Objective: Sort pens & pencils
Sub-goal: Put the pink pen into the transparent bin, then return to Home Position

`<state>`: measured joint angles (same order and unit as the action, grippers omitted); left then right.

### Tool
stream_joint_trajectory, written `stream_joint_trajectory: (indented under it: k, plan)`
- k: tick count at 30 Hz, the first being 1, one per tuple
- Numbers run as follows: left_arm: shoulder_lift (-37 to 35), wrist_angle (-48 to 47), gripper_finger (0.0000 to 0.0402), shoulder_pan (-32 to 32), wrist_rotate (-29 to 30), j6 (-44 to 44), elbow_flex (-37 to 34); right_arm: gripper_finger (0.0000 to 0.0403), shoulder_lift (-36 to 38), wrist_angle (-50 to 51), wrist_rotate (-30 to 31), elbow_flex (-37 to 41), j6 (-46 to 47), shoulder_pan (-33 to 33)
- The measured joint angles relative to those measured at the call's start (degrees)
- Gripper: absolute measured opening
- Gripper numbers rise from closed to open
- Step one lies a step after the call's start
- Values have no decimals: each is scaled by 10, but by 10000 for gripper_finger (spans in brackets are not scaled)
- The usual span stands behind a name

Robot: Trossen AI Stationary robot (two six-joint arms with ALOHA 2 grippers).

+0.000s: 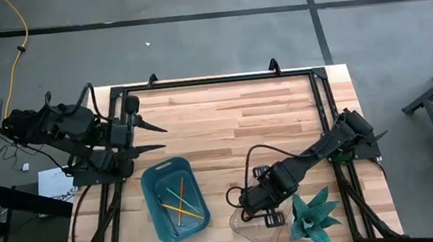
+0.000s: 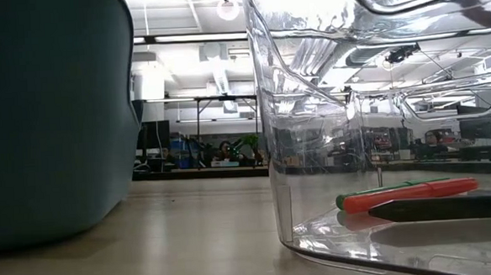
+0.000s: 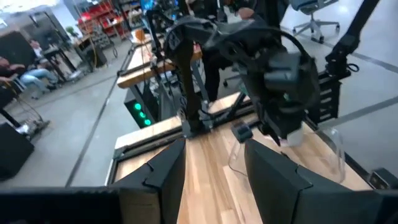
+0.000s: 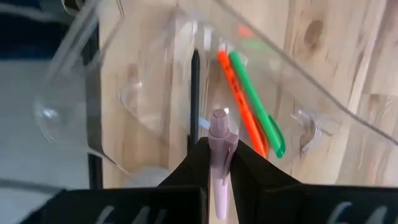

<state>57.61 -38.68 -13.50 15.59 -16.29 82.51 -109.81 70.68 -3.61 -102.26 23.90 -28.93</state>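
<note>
- Desk [image 1: 263, 108]: teal bin [image 1: 159, 220] front-left holds the pencils [image 1: 181, 206]; clear tray [image 1: 254, 235] front-right holds the pens; a green plant [image 1: 315, 214] sits just beside the tray.
- Step in hand, as I judge it: dropping one more pen into the clear tray. Best done by keeping it over the tray's open middle, clear of the rim, tip low, then parting the fingers so it lands alongside the others and does not bounce out.
- Left arm waits at the desk's left edge, well apart from both containers; left end effector [image 1: 156, 138] has its fingers spread, holding nothing.
- Right end effector [image 4: 216, 163] hangs over the clear tray, fingers clamped on a pale pink pen [image 4: 219, 167] pointing down into it.
- In the tray already: green pen [image 4: 257, 104], red-orange pen [image 4: 240, 99] touching it side by side, black pen [image 4: 194, 93] near them.
</note>
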Motion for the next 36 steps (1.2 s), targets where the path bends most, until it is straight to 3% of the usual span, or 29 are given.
stream_joint_trajectory:
  k: [8, 17, 22, 26, 31, 36]
  plan:
    - [-20, 98, 152, 29, -19, -47, -92, 16, -14, 24, -11, 0, -34, 1]
    - [-39, 266, 152, 228, -241, -45, -201, 23, -14, 26, -36, 0, -63, 17]
    - [-40, 348, 152, 331, -347, -25, -231, 73, -14, 12, -42, 0, -72, 20]
    - [-42, 365, 152, 373, -404, -8, -255, 116, -14, 9, -43, 0, -73, 19]
    - [-79, 381, 152, 371, -401, -11, -303, 140, -14, 4, -43, 0, -47, 19]
    - [-152, 461, 152, 342, -327, -13, -383, 142, -10, -13, -42, 0, -8, 19]
